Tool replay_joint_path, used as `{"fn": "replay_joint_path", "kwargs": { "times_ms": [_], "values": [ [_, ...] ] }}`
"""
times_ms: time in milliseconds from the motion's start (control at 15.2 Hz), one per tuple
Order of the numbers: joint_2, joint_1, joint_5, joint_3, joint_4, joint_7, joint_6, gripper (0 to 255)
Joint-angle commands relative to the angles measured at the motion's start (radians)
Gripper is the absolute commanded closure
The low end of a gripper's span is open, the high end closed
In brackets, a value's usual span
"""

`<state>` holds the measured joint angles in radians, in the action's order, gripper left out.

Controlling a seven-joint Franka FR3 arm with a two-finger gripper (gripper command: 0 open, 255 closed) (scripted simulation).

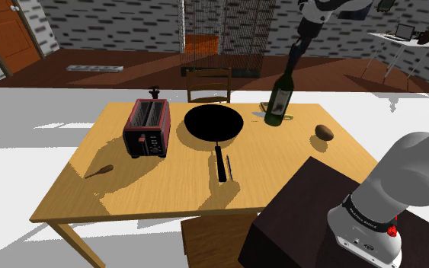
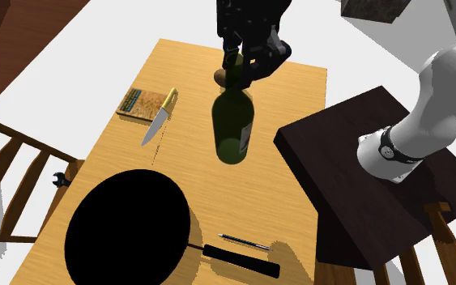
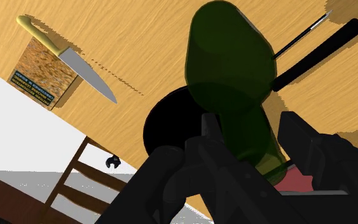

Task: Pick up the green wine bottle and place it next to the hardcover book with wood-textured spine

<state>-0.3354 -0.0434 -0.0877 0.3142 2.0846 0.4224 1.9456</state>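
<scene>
Second exterior view: upper centre, the gripper (image 2: 237, 68) pinches the green wine bottle (image 2: 233, 123) by its neck over the table (image 2: 193, 81).

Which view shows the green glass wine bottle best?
Shoulder view: the green glass wine bottle appears whole in profile, label visible, neck clasped by the black two-finger gripper. The second exterior view foreshortens it from above; the wrist view shows its body end-on beyond the fingers.
</scene>
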Motion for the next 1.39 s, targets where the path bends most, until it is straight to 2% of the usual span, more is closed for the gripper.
{"fn": "replay_joint_path", "kwargs": {
  "times_ms": [0,1320],
  "values": [
    [0.001,0.001,0.001,-0.001,-0.032,0.001,-0.031,255],
    [0.063,0.012,0.024,-0.005,-0.363,0.014,-0.303,255]
  ]
}}
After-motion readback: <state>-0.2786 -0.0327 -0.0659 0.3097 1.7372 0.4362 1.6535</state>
